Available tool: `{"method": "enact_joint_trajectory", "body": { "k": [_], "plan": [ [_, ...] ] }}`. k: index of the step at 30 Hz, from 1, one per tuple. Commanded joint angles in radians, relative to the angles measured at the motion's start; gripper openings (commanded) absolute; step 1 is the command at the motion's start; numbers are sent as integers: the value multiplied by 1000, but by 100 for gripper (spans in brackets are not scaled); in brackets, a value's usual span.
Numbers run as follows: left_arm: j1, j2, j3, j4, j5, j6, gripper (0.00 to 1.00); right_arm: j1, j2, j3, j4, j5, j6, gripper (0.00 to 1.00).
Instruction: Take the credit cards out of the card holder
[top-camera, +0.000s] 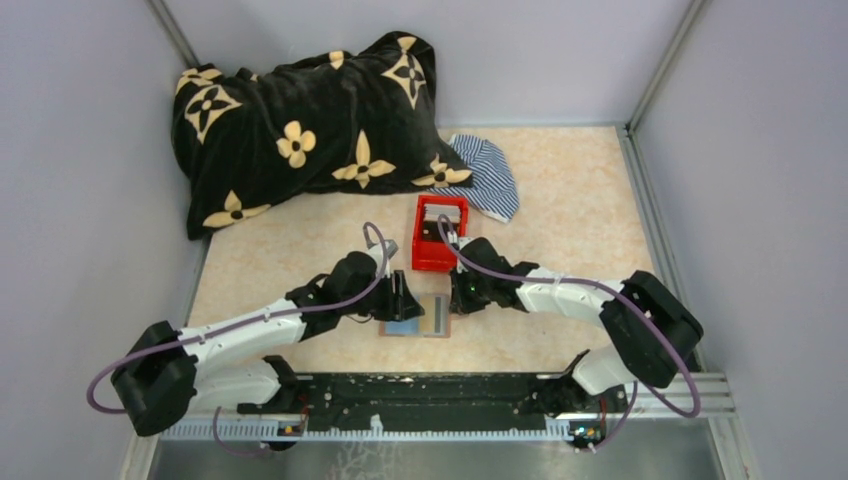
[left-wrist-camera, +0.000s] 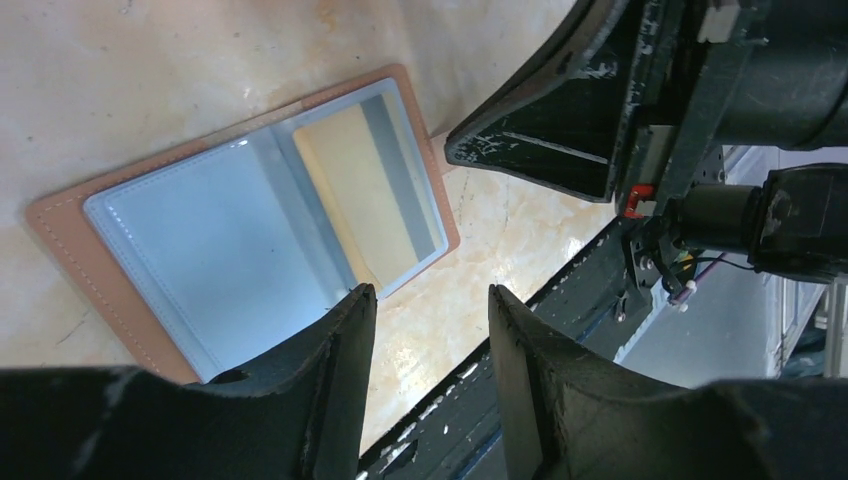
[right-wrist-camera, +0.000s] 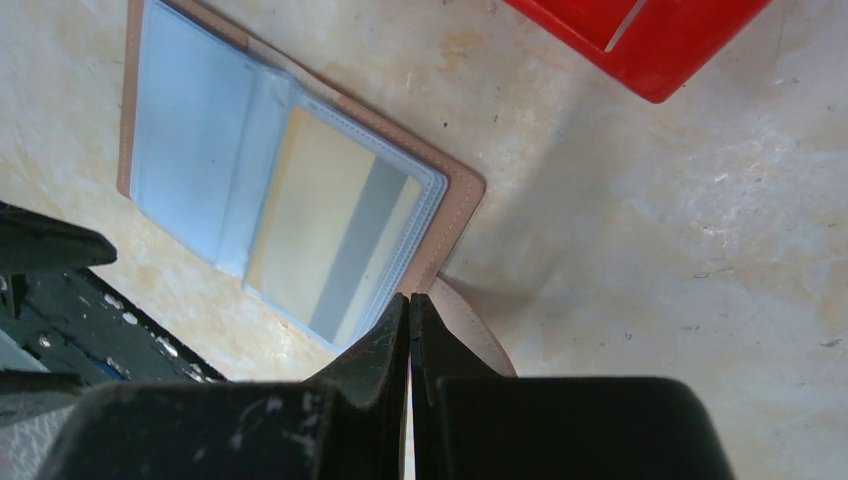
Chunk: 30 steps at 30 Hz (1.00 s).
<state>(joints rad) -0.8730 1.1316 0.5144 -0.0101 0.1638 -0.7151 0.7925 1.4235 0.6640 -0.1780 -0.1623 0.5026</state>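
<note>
The card holder lies open and flat on the table between my grippers. Under its clear sleeves a light blue card fills the left half and a cream card with a grey stripe fills the right half. My left gripper is open and empty, with one finger over the blue half's near edge. My right gripper is shut, its tips at the holder's right edge beside the snap tab. Nothing shows between its jaws. Both cards show in the right wrist view, blue and cream.
A red open-top box stands just behind the holder and shows in the right wrist view. A black flowered blanket and a striped cloth lie at the back. The black base rail runs along the near edge.
</note>
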Motion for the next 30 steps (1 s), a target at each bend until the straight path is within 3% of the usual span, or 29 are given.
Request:
{"method": "enact_joint_trajectory", "body": {
  "k": [1, 13, 17, 24, 30],
  "plan": [
    [32, 2, -25, 64, 58, -33, 52, 14, 0, -4, 54, -5, 13, 0],
    [135, 96, -108, 299, 327, -152, 54, 28, 96, -36, 77, 8, 22, 0],
    [143, 140, -70, 188, 290, -107, 59, 28, 102, -46, 90, 4, 28, 0],
    [143, 240, -44, 151, 255, -96, 68, 29, 105, -49, 95, 1, 29, 0],
    [143, 280, -17, 109, 187, -86, 69, 28, 107, -56, 99, 3, 29, 0]
  ]
}}
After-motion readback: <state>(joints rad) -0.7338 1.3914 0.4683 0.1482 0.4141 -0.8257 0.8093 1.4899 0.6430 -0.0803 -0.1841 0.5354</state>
